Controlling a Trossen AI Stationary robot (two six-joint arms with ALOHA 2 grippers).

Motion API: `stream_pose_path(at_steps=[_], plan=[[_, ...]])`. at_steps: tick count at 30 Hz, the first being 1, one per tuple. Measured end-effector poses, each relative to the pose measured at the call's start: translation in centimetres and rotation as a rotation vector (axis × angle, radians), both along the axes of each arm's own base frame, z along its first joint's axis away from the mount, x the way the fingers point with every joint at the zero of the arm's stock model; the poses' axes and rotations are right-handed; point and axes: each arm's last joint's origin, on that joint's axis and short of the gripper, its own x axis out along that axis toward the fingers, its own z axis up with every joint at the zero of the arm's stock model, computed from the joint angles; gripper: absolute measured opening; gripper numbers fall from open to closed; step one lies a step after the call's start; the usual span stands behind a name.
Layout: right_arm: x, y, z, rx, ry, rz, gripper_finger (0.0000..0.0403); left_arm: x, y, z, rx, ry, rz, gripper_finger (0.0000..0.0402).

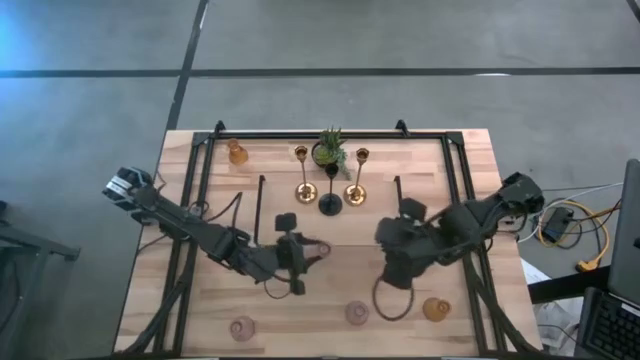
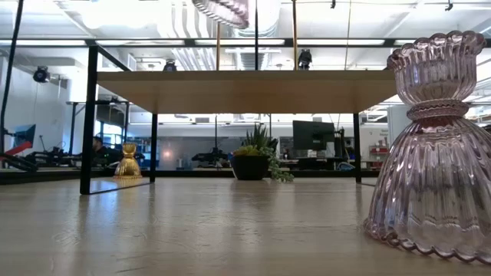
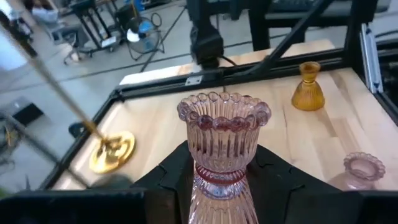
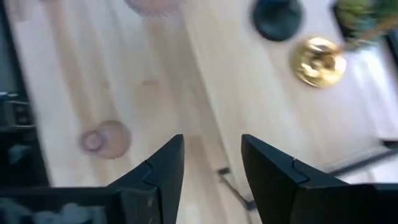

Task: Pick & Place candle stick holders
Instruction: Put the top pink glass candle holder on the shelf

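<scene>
Nearest the front table (image 1: 200,310) edge stand pink holders (image 1: 357,313) and an amber one (image 1: 435,309). Mid-table, the left pincer (image 3: 217,186) clamps a pink glass holder (image 3: 222,143); the right pincer (image 4: 211,162) hangs apart, empty. Farthest: gold holders (image 1: 305,192), plant (image 1: 328,150). No writing is legible.

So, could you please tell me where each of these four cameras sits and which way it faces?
High view: above the table, looking straight down; both arms show, left gripper, right gripper.
Low view: at tabletop height, looking level toward the potted plant; no arm visible.
Left wrist view: on the left arm, looking past its fingers gripping a pink glass holder.
Right wrist view: on the right arm, looking down past its open, empty fingers.
Shared: the amber holder also appears from above.
</scene>
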Motion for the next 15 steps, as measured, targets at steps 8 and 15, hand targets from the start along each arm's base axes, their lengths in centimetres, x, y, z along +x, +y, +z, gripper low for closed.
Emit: stream_pose_path(at_steps=[8,15], plan=[[-4.6,-1.1,-0.8,-0.097,-0.105,-0.14,0.0137,-4.1,2.5,0.0,-0.063,-0.112,0.137,0.0123],[-8.7,-3.8,-2.7,-0.062,-0.155,-0.304,0.0129,-6.6,4.6,-0.6,-0.087,-0.237,0.179,0.0123]])
